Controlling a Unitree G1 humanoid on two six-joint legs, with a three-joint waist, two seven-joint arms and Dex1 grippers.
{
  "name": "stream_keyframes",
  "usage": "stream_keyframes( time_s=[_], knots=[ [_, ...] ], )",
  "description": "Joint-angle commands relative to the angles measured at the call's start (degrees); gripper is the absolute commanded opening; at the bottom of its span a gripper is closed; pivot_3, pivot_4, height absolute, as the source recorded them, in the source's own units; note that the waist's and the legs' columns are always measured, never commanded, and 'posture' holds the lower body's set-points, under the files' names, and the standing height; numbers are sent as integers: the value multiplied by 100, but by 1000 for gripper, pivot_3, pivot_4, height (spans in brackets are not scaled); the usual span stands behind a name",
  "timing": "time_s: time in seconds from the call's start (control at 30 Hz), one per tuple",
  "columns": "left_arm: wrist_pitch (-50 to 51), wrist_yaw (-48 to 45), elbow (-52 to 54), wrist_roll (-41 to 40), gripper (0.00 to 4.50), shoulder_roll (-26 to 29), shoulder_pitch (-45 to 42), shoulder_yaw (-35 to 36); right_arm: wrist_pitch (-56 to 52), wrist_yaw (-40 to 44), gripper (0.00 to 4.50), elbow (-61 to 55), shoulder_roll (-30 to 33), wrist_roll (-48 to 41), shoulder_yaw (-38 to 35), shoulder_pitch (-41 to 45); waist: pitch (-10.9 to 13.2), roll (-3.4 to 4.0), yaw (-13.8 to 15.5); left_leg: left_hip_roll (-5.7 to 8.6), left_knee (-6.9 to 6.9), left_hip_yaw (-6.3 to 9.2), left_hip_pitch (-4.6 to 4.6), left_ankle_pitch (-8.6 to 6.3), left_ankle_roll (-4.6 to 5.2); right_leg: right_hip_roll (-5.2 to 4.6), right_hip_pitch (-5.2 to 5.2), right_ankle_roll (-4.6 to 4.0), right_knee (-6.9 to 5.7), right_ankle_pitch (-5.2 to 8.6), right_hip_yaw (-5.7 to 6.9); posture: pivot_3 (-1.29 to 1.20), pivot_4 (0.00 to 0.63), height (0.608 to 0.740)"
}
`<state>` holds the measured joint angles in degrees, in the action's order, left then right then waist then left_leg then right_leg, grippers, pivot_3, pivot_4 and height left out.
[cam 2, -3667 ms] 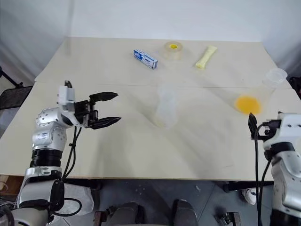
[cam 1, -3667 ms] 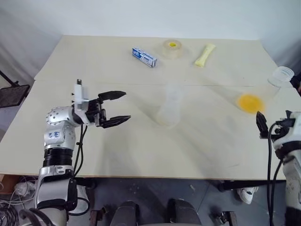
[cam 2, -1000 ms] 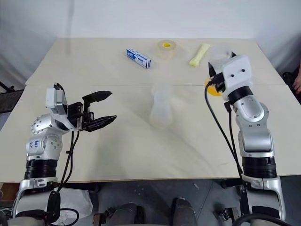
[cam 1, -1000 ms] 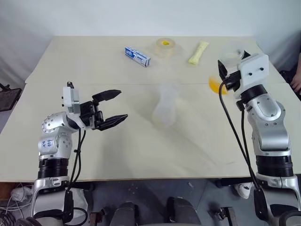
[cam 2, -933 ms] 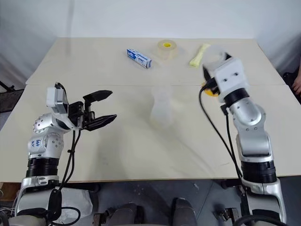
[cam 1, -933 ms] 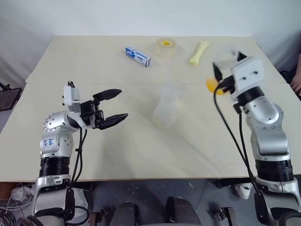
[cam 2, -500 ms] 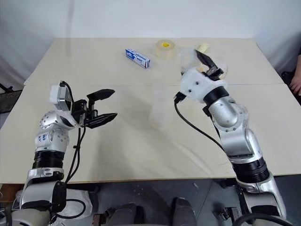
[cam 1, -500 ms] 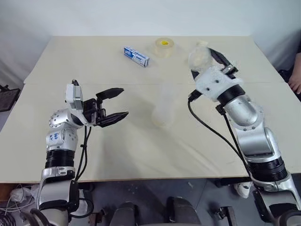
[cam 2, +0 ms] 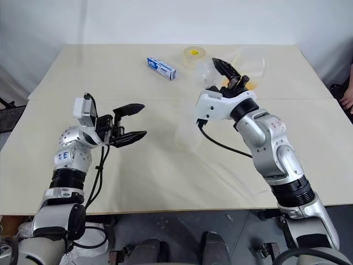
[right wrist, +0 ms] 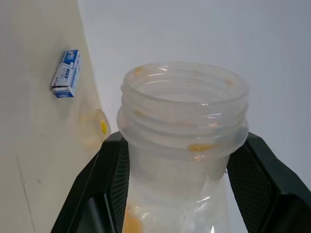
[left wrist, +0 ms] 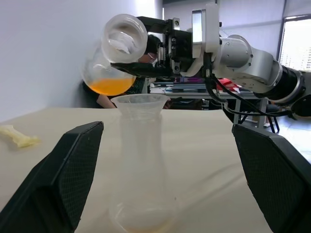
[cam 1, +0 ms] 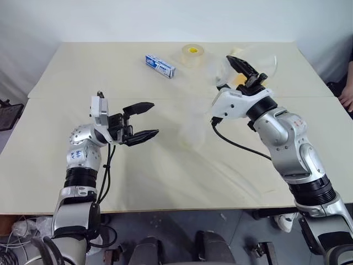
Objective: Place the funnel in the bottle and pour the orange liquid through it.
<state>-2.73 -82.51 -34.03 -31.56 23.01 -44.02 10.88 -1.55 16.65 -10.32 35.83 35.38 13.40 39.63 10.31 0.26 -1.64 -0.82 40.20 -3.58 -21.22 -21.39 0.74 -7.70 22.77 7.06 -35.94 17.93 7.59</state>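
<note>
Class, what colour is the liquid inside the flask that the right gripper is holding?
Bright orange: the liquid pools in the tilted flask; the left wrist view shows it best.

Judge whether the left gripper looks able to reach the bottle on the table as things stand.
Probably yes. The left gripper is open and faces the bottle, with bare table between them. The right gripper holds the flask above, not in the path.
</note>
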Motion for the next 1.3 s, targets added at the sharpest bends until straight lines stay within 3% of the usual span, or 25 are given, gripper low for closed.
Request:
stream_keyframes(
  time_s=[0.03, 0.6, 1.3],
  knots=[
    [-133, -55, 39, -18, 4500, 2, -109, 54, 292, -73, 2450, -48, 140, 249, -100, 162, 0, 0, -1, 0, 0, 0, 0, 0, 0, 0, 0, 0, 0, 0, 0, 0, 150, 740],
    [-211, -115, -44, -1, 4500, 16, -158, 62, 1259, -378, 2450, 429, 345, 1256, -74, 247, 0, 0, -2, 0, 0, 1, 0, 0, 0, 0, 0, 0, 0, 0, 0, 0, 150, 740],
    [-157, -150, 129, -71, 4500, 84, 0, 132, 1808, -715, 2450, 626, 534, 1770, -132, 257, 0, 0, -4, 0, 0, 0, 0, 0, 0, 0, 0, 0, 0, 0, 0, 0, 150, 740]
  ],
)
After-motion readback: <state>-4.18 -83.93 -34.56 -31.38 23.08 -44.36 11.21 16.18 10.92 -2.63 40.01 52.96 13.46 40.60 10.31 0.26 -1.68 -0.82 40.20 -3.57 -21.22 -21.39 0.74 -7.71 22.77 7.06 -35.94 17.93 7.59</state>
